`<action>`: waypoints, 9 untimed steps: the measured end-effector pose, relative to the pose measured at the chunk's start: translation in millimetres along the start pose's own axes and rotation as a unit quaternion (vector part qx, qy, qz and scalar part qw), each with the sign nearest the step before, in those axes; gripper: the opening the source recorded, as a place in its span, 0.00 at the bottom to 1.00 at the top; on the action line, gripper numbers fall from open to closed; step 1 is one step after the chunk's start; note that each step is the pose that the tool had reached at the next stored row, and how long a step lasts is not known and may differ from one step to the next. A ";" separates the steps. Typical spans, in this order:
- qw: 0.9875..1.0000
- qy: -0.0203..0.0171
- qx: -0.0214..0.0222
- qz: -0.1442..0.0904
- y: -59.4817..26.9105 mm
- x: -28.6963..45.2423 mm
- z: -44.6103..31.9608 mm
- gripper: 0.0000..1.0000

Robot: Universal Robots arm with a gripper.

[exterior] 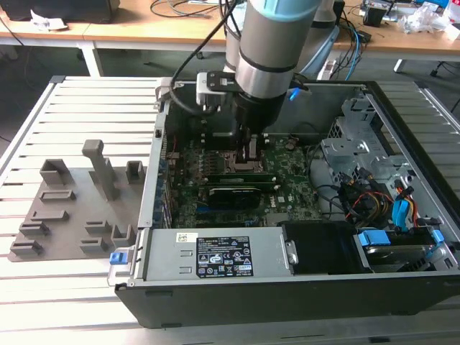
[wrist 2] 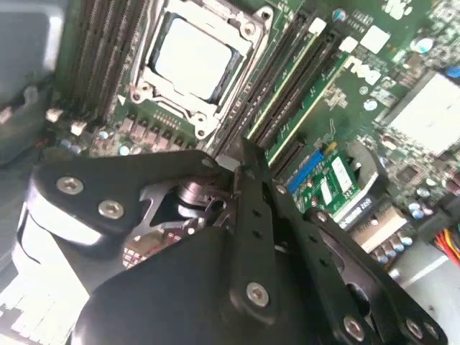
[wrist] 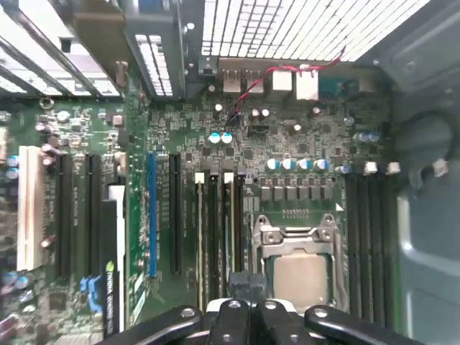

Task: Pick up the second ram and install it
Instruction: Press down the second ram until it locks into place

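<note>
Starting at the exterior view's left, a grey plastic holder [exterior: 72, 208] lies on the slatted metal bench [exterior: 79, 100], at nine o'clock of the open computer case [exterior: 402, 144]. Inside the case the green board [exterior: 287, 190] lies flat, with a silver power box [exterior: 215, 255] along the case edge at six o'clock of it. The arm [exterior: 277, 50] reaches down into the case at about twelve o'clock, and its gripper [exterior: 253, 154] stands over the memory slots beside the processor socket [wrist: 298, 277]. A black-covered card [exterior: 233, 195] sits at six o'clock of the gripper in that view.

In both wrist views the gripper [wrist 2: 241, 154] [wrist: 244, 284] has its fingertips drawn together. They are above the board, near the second ram [wrist: 231, 230] [wrist 2: 284, 83], which stands upright in its slot just beside the socket [wrist 2: 190, 61]. The tips do not pinch it, but I cannot tell whether they rest on its top edge. Another stick [wrist: 201, 230] stands in a slot near it.

At three o'clock of the board, the exterior view shows a metal drive cage [exterior: 359, 144] and coloured cables [exterior: 366, 201].
</note>
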State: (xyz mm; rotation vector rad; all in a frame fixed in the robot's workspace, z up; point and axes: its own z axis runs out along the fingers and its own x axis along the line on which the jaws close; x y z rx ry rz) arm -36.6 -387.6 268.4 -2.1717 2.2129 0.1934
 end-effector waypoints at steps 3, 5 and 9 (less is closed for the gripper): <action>1.000 0.000 0.000 0.000 2.1 -3.7 -32.8 0.11; 1.000 0.000 0.000 0.000 2.6 -4.5 -39.9 0.11; 1.000 0.000 0.000 0.000 2.6 -4.6 -40.3 0.11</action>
